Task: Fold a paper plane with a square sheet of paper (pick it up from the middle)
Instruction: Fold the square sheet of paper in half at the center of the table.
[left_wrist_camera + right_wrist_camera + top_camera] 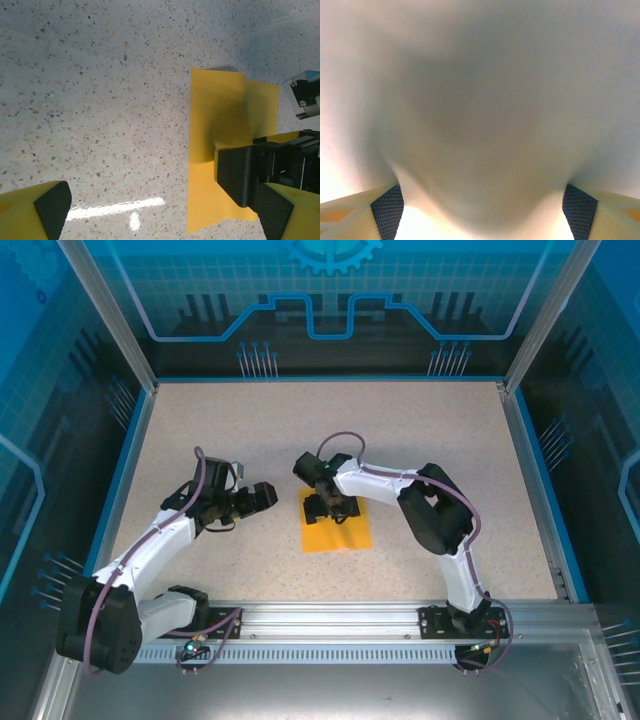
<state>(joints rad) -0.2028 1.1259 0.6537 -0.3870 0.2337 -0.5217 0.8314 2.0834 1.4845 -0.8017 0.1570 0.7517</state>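
- Top view: square sheet of paper [336, 532] lies mid-table [450, 440]. Right gripper [328, 505] is over its middle. Left gripper [262, 496] is near its left side, apart.
- Left wrist: fingers [50, 207] spread wide, empty. Sheet lies ahead to the right.
- Right wrist: pads [387, 212] wide apart, nothing gripped. Surface is blurred.
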